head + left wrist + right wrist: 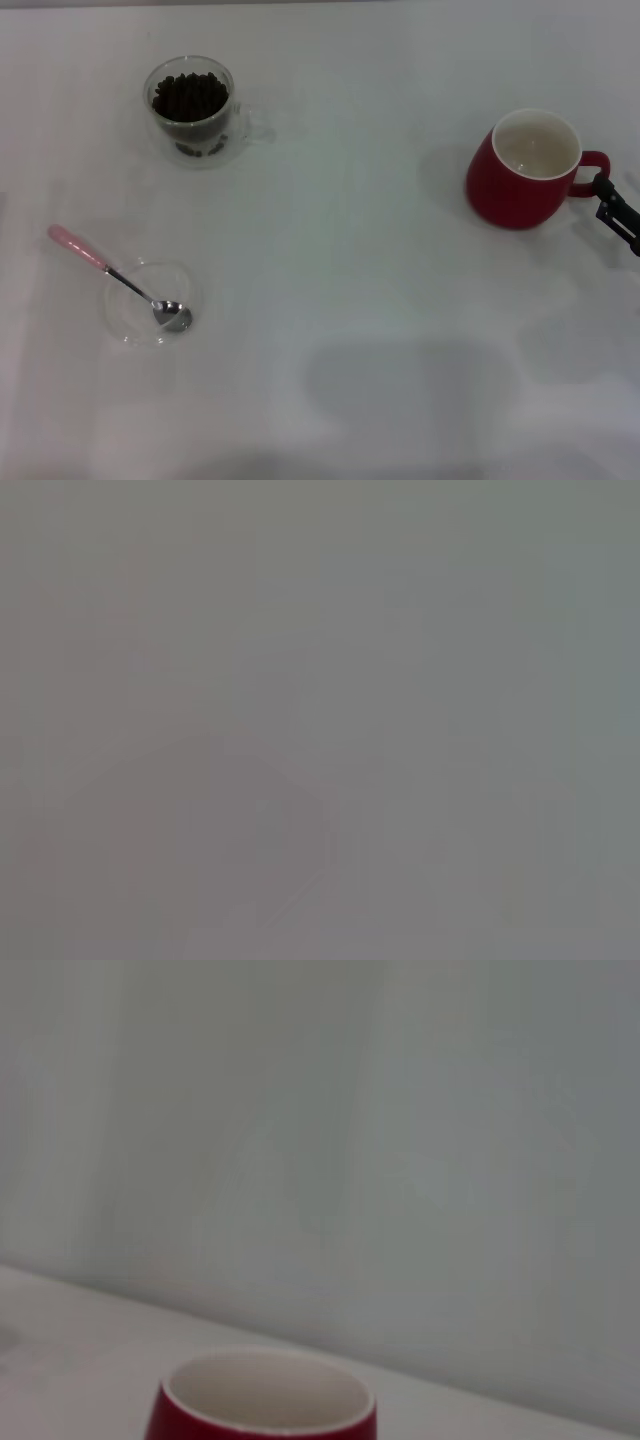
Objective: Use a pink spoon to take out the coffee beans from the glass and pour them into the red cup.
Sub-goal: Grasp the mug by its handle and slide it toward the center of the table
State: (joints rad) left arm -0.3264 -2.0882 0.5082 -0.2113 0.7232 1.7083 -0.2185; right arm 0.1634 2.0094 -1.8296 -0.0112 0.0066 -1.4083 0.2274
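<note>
In the head view the glass [192, 110] stands at the far left, filled with dark coffee beans [189, 95]. The pink spoon [115, 275] lies at the near left, its metal bowl resting in a flat clear saucer [130, 320] and its pink handle pointing away to the left. The red cup [528, 170] stands upright at the right, its inside cream-white, its handle pointing right. My right gripper [610, 198] is at the right edge, right by the cup's handle. The cup's rim also shows in the right wrist view [265, 1395]. My left gripper is out of view.
The white table [350, 300] carries only these things. The left wrist view shows a plain grey surface. A pale wall fills most of the right wrist view.
</note>
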